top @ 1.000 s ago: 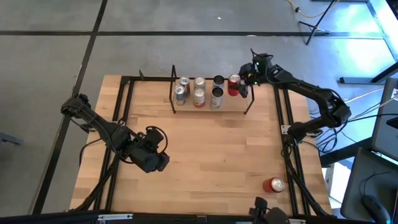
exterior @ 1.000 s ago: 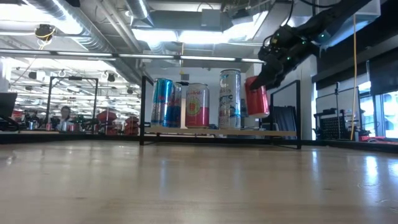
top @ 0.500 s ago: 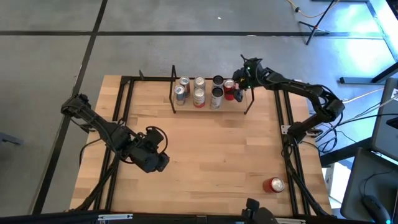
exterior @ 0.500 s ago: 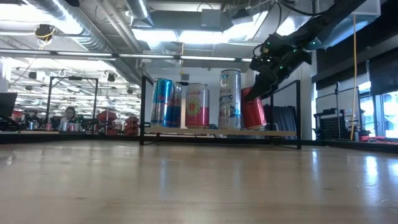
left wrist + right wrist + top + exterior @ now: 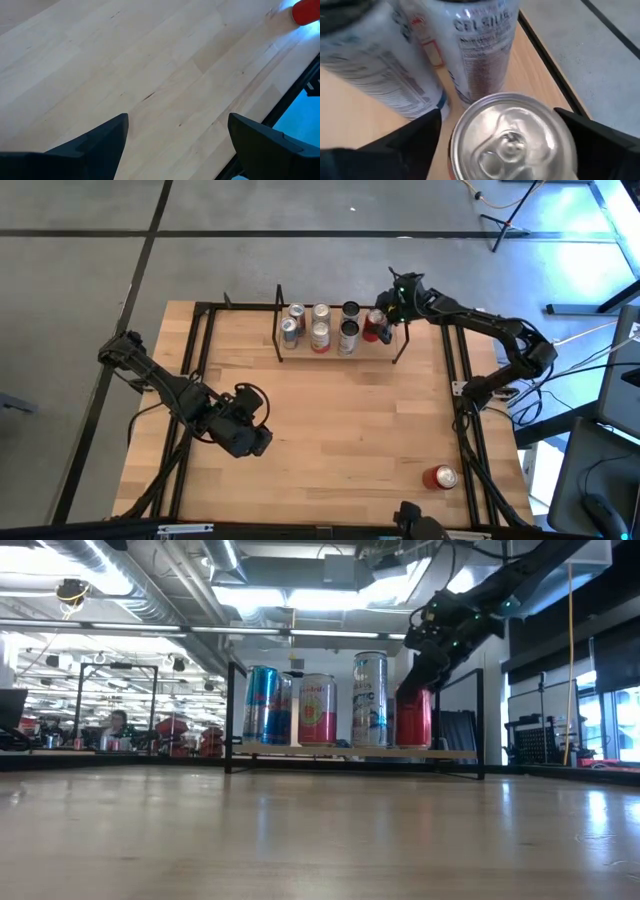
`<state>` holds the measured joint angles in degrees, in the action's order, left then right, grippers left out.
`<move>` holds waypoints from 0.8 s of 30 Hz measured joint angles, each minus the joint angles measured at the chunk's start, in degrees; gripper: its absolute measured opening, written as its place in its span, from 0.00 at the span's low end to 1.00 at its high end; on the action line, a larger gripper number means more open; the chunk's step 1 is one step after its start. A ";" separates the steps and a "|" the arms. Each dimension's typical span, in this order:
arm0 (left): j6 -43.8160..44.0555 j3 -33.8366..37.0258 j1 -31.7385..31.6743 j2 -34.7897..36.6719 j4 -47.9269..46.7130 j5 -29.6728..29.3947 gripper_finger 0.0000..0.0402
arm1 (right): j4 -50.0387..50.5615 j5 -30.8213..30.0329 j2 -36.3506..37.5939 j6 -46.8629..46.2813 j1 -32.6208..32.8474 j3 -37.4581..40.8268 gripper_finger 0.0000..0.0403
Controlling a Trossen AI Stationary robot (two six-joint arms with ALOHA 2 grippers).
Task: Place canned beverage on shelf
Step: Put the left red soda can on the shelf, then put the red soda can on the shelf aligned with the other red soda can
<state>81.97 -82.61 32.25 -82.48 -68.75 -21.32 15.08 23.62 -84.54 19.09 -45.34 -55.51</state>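
Right gripper (image 5: 383, 321) fingers straddle the red can (image 5: 413, 719) from above, wide open, not clamped on it. Can is upright, base on the shelf (image 5: 335, 352) at its 3 o'clock end, beside the tall silver cans (image 5: 480, 45). Judgement: already released, so back the open gripper away. Left gripper (image 5: 175, 145) spread wide, empty, idle at table's 8 o'clock.

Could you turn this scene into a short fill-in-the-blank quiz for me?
1. The right gripper is at a ____ can standing on the shelf.
2. A second red can lies on the table near the ____ arm's side.
3. The left gripper holds ____, its fingers spread.

Missing words: red; right; nothing
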 joint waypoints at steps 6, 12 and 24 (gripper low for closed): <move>-2.00 0.00 0.02 0.00 -0.02 0.20 0.82 | 7.14 -0.08 6.11 -0.68 0.00 -3.08 0.79; -6.11 0.00 0.04 0.00 -0.02 1.69 0.82 | 24.34 -0.94 11.51 -2.23 1.51 -13.15 0.75; -17.59 0.00 5.60 0.12 -0.35 5.87 0.82 | 46.54 -3.49 18.26 -28.87 27.15 -23.61 0.74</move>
<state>64.39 -82.61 37.85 -82.36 -69.10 -15.45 61.62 20.12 -66.28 -9.78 -18.19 -79.11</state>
